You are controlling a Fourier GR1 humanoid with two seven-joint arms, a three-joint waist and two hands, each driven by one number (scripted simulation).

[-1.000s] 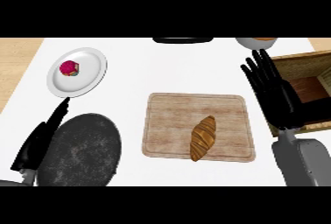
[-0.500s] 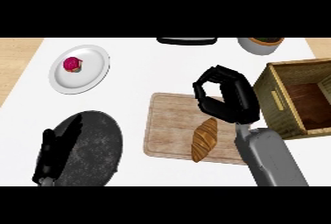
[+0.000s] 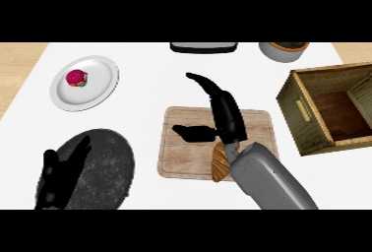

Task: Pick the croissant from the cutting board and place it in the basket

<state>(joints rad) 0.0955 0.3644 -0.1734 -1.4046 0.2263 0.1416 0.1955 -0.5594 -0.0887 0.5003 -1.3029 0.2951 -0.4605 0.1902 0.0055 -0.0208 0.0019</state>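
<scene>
bg: white counter top [image 3: 152, 78] | wood strips L+R edges, maybe floor [image 3: 18, 64]

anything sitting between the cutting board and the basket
No. In the head view only a bare strip of white counter separates the cutting board from the basket.

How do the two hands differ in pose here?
The right hand is stretched over the cutting board, fingers extended above the croissant; the left hand lies at the lower left over the dark round slab. Both are black and hold nothing.
</scene>
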